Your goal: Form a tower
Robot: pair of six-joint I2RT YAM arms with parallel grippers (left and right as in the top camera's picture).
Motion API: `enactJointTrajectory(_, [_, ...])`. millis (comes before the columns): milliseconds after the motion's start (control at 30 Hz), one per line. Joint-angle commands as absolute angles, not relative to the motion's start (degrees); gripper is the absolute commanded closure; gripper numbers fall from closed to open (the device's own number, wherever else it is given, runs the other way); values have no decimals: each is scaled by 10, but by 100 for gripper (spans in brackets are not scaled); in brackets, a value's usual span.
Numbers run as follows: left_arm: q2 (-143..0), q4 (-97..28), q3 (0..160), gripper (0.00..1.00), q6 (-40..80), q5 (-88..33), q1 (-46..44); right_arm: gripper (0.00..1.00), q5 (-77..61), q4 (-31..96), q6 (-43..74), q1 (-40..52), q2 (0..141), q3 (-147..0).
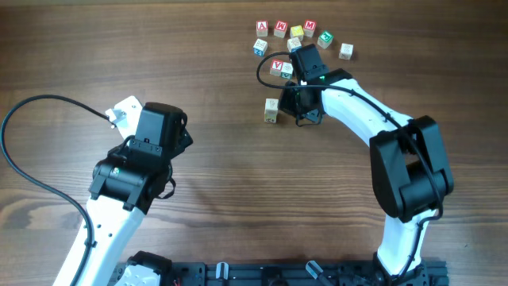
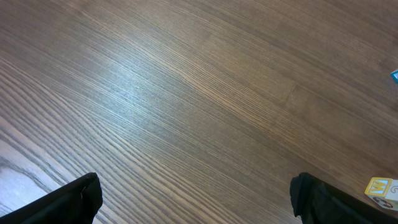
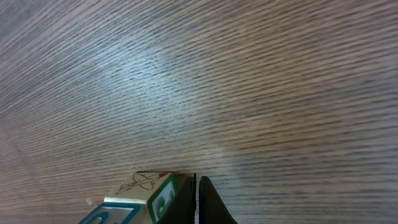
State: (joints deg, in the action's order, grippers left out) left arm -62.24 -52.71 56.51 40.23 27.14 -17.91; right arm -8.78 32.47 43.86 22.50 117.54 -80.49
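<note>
While the L gripper (image 2: 196, 190) hangs wide open over bare table (image 2: 186, 93), the R gripper (image 3: 198, 186) has its jaws closed w/ nothing between them, and the tower (image 1: 271, 110) stands just beside it, a bit apart from the loose cubes (image 1: 295, 36) further back.

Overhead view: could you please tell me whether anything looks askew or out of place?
Nothing stands out. The short stack of pale cream wooden cubes looks upright on the brown wooden table, apart from the loose lettered cubes.
</note>
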Motion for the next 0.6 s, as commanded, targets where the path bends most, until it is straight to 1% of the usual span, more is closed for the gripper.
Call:
enactJointTrajectory(0, [-623,-526,565,0,412,270,-176,95,-106,321,437,226,1192,-806])
enactJointTrajectory(567, [-623,-526,565,0,412,270,-176,95,-117,300,436,226,1198,-806])
